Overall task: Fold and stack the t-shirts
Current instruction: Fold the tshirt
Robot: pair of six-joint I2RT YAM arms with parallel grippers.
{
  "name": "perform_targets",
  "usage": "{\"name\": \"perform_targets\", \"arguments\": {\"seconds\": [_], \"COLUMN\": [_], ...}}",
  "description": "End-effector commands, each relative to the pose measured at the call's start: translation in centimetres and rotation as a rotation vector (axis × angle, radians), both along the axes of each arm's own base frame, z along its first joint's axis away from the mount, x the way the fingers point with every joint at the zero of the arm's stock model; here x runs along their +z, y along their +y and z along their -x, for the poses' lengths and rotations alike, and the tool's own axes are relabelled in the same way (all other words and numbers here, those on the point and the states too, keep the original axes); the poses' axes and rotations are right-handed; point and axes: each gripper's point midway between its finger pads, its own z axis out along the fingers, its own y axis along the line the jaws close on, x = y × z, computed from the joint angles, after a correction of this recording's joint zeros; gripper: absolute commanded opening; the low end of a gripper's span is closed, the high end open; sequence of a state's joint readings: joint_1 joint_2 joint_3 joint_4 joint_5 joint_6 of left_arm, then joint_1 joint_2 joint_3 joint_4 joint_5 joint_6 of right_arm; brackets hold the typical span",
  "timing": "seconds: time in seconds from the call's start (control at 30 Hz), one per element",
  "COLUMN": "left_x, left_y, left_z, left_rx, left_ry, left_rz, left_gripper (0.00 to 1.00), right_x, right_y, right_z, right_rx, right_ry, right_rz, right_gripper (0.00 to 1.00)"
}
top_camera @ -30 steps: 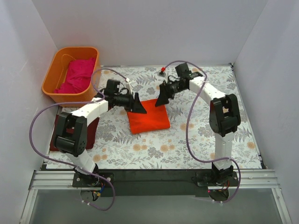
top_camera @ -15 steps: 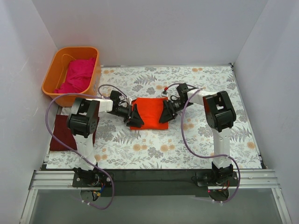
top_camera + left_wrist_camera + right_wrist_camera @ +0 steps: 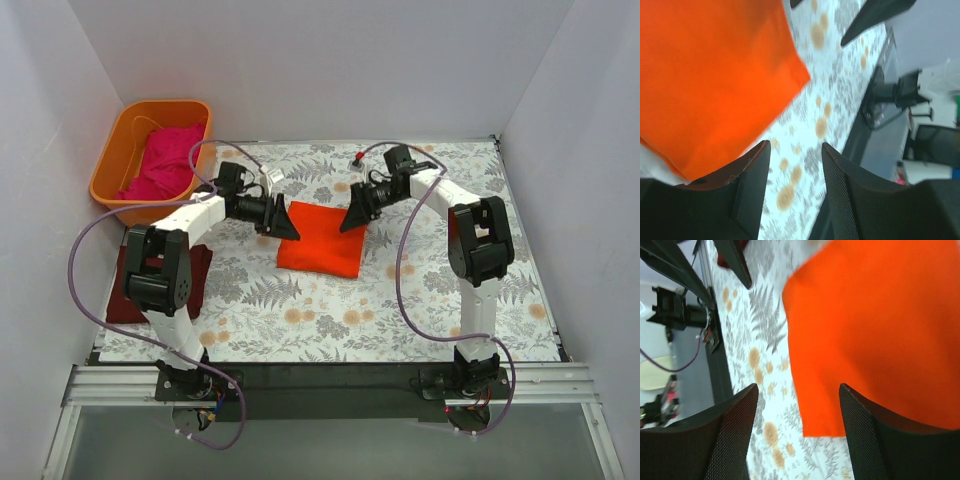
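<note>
The orange-red t-shirt lies folded in a flat square on the floral table; it also shows in the left wrist view and the right wrist view. My left gripper is open and empty, above the shirt's left edge. My right gripper is open and empty, above its far right corner. The dark maroon t-shirt lies folded at the table's left edge, partly behind the left arm. The magenta-pink t-shirt is bunched in the orange tub.
The tub stands at the back left, over the floral cloth's corner. White walls close in the back and both sides. Purple cables loop off both arms. A small red-tipped part sits on my right gripper.
Both grippers were low at the folded shirt's left and right edges half a second ago; they have since lifted off it and drawn back toward the far side, jaws empty. The shirt stays flat.
</note>
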State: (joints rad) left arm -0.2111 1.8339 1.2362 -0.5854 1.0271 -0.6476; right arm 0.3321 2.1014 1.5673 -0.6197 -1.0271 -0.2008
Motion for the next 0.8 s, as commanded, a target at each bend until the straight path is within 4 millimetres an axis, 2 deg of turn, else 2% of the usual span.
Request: {"name": "perform_targets", "arguments": {"seconds": [0.0, 0.03, 0.1, 0.13, 0.17, 0.2, 0.23, 0.27, 0.3, 0.33, 0.4, 0.47, 0.57, 0.6, 0.63, 0.67, 0.7, 0.73, 0.77], "left_x": [3.4, 1.6, 2.1, 1.9, 0.4, 0.9, 0.4, -1.8, -2.3, -3.0, -5.8, -7.7, -8.8, -8.7, -7.5, -7.9, -7.3, -4.8, -4.5], "left_y": [-0.8, -1.1, -1.7, -1.9, -2.3, -2.5, -2.6, -2.7, -2.6, -2.6, -2.4, -2.0, -1.3, -1.2, -1.3, -1.1, -1.2, -1.2, -1.3], "left_z": [-5.7, -7.0, -11.0, -12.2, -13.6, -15.2, -16.0, -16.7, -17.7, -18.3, -18.7, -18.4, -17.4, -16.9, -16.5, -15.1, -14.4, -14.1, -12.8], "left_rx": [0.079, 0.118, 0.179, 0.199, 0.227, 0.249, 0.265, 0.288, 0.315, 0.326, 0.35, 0.371, 0.395, 0.393, 0.39, 0.386, 0.385, 0.379, 0.363], "left_ry": [-0.172, -0.102, -0.149, -0.151, -0.118, -0.147, -0.143, -0.091, -0.101, -0.096, -0.058, -0.022, 0.029, 0.045, 0.052, 0.096, 0.111, 0.078, 0.081], "left_rz": [0.038, 0.033, 0.039, 0.041, 0.049, 0.053, 0.052, 0.043, 0.035, 0.031, -0.003, -0.037, -0.063, -0.059, -0.047, -0.053, -0.045, -0.019, -0.004], "left_gripper": [0.44, 0.42, 0.4, 0.4, 0.39, 0.39, 0.39, 0.39, 0.38, 0.38, 0.38, 0.38, 0.36, 0.36, 0.36, 0.38, 0.39, 0.41, 0.42], "right_x": [3.5, 3.0, 1.7, 1.1, 0.9, 0.2, -0.2, -0.6, -1.9, -2.2, -4.6, -6.1, -7.9, -7.9, -8.1, -8.1, -7.2, -6.6, -5.0], "right_y": [0.9, 0.8, 0.5, 0.4, 0.2, -0.3, -0.5, -0.7, -1.0, -1.0, -1.2, -1.9, -3.3, -4.0, -4.5, -4.7, -4.8, -4.8, -4.8], "right_z": [-3.7, -4.5, -5.9, -6.4, -7.0, -8.0, -8.5, -9.2, -9.7, -10.5, -10.9, -11.4, -12.0, -12.4, -12.7, -12.7, -12.9, -12.8, -12.6], "right_rx": [-0.019, -0.032, -0.051, -0.059, -0.066, -0.077, -0.084, -0.089, -0.094, -0.091, -0.095, -0.111, -0.141, -0.153, -0.163, -0.144, -0.136, -0.128, -0.119], "right_ry": [-0.101, -0.094, -0.092, -0.096, -0.099, -0.105, -0.11, -0.125, -0.117, -0.148, -0.136, -0.134, -0.121, -0.131, -0.144, -0.179, -0.214, -0.235, -0.267], "right_rz": [-0.064, -0.055, -0.049, -0.042, -0.042, -0.041, -0.038, -0.032, -0.02, -0.017, 0.017, 0.053, 0.092, 0.101, 0.126, 0.136, 0.137, 0.134, 0.129], "right_gripper": [0.71, 0.69, 0.59, 0.55, 0.53, 0.49, 0.47, 0.46, 0.44, 0.44, 0.43, 0.43, 0.41, 0.41, 0.41, 0.41, 0.43, 0.44, 0.47]}}
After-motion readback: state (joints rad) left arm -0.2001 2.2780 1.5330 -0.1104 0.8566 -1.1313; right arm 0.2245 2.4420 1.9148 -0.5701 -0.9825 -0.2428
